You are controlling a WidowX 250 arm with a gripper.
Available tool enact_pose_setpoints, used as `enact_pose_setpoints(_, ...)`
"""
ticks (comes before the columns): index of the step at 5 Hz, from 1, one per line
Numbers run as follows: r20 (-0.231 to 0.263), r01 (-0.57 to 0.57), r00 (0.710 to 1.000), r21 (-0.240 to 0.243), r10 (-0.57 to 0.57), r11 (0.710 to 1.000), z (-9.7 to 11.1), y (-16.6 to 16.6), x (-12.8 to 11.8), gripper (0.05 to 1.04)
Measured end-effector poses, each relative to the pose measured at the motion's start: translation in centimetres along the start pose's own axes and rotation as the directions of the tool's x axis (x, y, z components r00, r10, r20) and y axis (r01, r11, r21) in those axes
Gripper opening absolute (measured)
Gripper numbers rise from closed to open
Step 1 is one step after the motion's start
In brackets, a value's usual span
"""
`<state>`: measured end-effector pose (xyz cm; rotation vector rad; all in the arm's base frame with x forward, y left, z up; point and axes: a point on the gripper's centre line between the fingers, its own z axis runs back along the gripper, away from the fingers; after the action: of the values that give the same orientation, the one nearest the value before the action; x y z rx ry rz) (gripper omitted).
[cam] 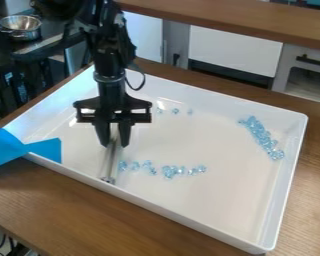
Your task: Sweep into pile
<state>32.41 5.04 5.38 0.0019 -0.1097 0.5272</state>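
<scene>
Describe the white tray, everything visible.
The tray is white, rectangular, shallow, with a flat floor, raised walls and rounded corners; smooth and slightly glossy, it looks like plastic. It lies flat, open side up, on the wooden table, angled in view. Blue material overlaps its left corner. Pale blue, clear beads sit inside: near the front wall, toward the right wall and farther back. The gripper holds a slim bar over its left part.

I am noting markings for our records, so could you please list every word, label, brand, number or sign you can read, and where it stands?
There is no text that I can read: none on the white tray, the pale blue pieces, the thin tool, the gripper or the metal bowl.
</scene>
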Motion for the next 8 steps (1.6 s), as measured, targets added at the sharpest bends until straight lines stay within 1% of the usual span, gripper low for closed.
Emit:
enact_pose_setpoints(1, -0.007, -0.015, 1.0, 0.004, 0.015, 1.0, 0.0, -1.7, -0.9, 0.332)
enact_pose_setpoints(2, 0.011, -0.033, 0.999, 0.012, 0.033, 0.999, -0.3, -3.1, -1.7, 0.332)
enact_pose_setpoints(3, 0.017, -0.092, 0.996, 0.012, 0.092, 0.996, -0.4, -4.4, -2.5, 0.332)
enact_pose_setpoints(4, 0.008, -0.185, 0.983, 0.006, 0.185, 0.983, -0.6, -6.6, -2.9, 0.332)
enact_pose_setpoints(5, -0.018, -0.285, 0.958, 0.0, 0.285, 0.958, -0.7, -9.1, -2.5, 0.332)
enact_pose_setpoints(6, -0.028, -0.341, 0.94, -0.006, 0.341, 0.94, -0.9, -11.4, -1.7, 0.332)
enact_pose_setpoints(8, -0.043, -0.434, 0.9, -0.012, 0.433, 0.901, -1.1, -16.2, 1.2, 0.332)
